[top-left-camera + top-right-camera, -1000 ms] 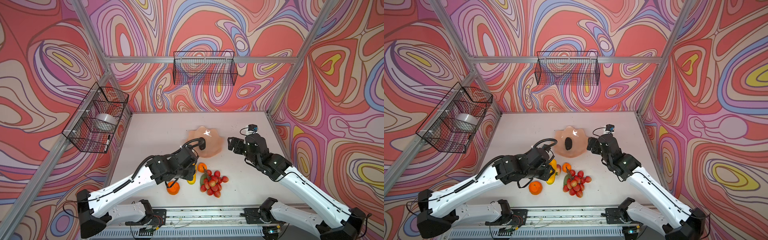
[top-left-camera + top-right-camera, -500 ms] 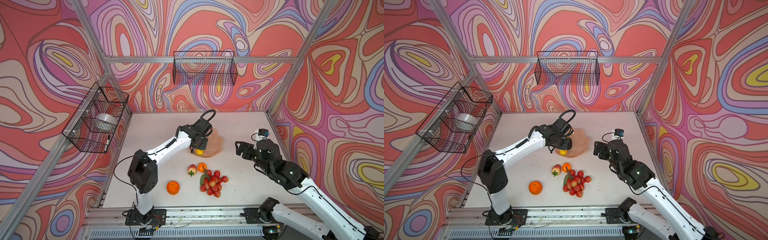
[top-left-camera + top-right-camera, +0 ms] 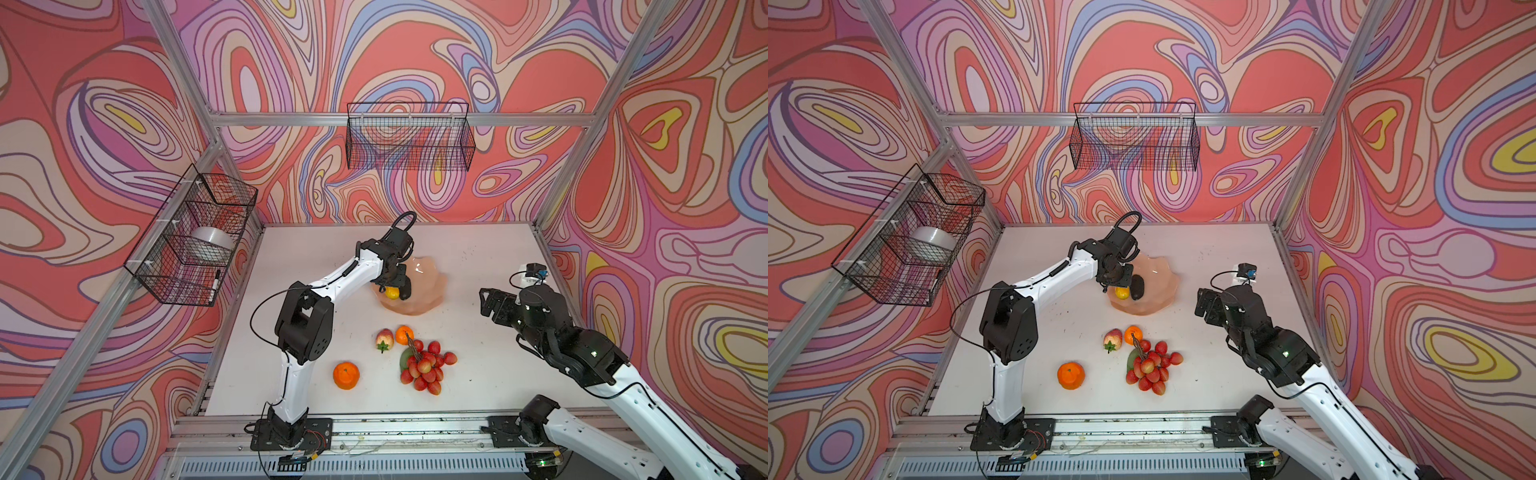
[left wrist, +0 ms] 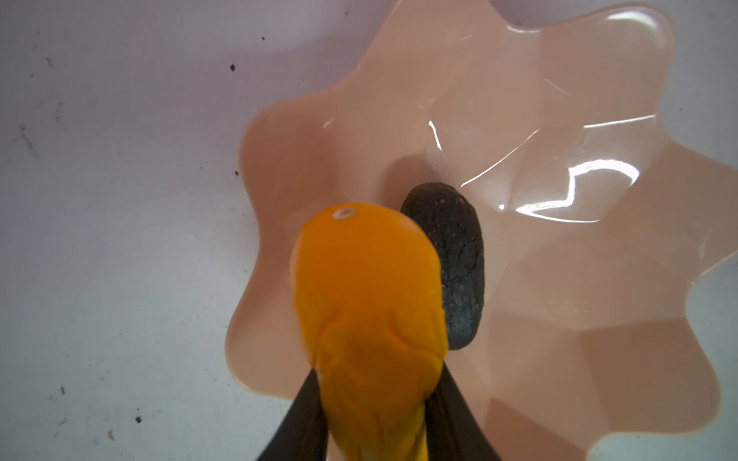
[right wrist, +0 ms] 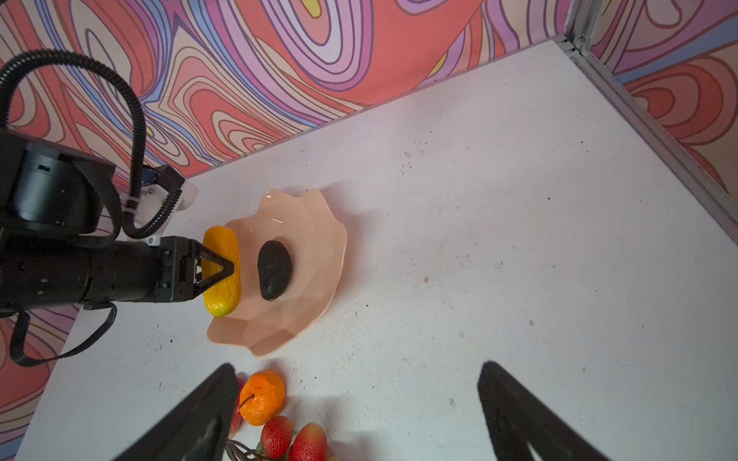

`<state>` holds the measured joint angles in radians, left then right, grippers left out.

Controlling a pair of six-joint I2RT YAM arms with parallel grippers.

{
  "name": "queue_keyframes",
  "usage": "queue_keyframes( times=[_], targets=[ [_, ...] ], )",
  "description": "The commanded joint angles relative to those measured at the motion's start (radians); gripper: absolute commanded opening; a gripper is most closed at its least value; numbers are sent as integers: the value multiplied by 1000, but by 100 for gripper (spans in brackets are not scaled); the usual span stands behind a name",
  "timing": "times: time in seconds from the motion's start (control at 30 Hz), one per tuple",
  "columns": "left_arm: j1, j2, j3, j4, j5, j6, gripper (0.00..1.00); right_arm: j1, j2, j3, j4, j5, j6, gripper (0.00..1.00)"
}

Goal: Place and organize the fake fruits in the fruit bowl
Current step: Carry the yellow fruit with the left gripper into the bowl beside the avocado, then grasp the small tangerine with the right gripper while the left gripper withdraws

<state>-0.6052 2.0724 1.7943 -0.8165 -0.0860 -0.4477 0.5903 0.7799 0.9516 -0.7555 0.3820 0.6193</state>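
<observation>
Yellow fruit point(image 4: 367, 303) sits clamped between the left fingers point(image 4: 299, 431), which are partly closed around it, right over the rim of the fruit bowl point(image 4: 559, 119). The left wrist view shows it alongside the black bumpy oval point(image 4: 451, 259) lying mid-bowl; I can't tell if they touch. In both top views the arm hides most of that yellow one. The right fingers point(image 5: 215, 411) are spread wide with nothing in them, off to the bowl's side. Only the top views catch everything left on the surface point(image 3: 478, 257): peach point(image 3: 384, 338), small orange point(image 3: 404, 334), bigger orange point(image 3: 346, 375) and grape bunch point(image 3: 426, 368).
</observation>
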Motion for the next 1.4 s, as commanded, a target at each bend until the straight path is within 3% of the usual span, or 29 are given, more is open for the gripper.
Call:
queue_keyframes(
  times=[0.0, 0.27, 0.5, 0.67, 0.9, 1.17, 1.37],
  targets=[
    [-1, 57, 42, -25, -2, -33, 29, -3, 11, 2, 4, 1, 0, 98],
    [10, 103, 53, -27, 32, -66, 34, -3, 25, -2, 10, -1, -6, 98],
    [16, 82, 52, -23, 76, -76, 61, -2, 49, 1, 13, -3, -13, 98],
    [19, -25, 23, 30, 52, -75, 83, -3, 100, 32, 8, -34, -20, 95],
    [27, -379, -182, 276, -21, -14, 87, 2, 299, 73, 47, -236, -38, 90],
    [27, -1022, -790, 591, -181, 3, 90, 108, 449, 59, 159, -309, 9, 87],
    [26, -1444, -1028, 421, -342, -76, 98, 202, 623, 111, 192, -307, 34, 86]
  ],
)
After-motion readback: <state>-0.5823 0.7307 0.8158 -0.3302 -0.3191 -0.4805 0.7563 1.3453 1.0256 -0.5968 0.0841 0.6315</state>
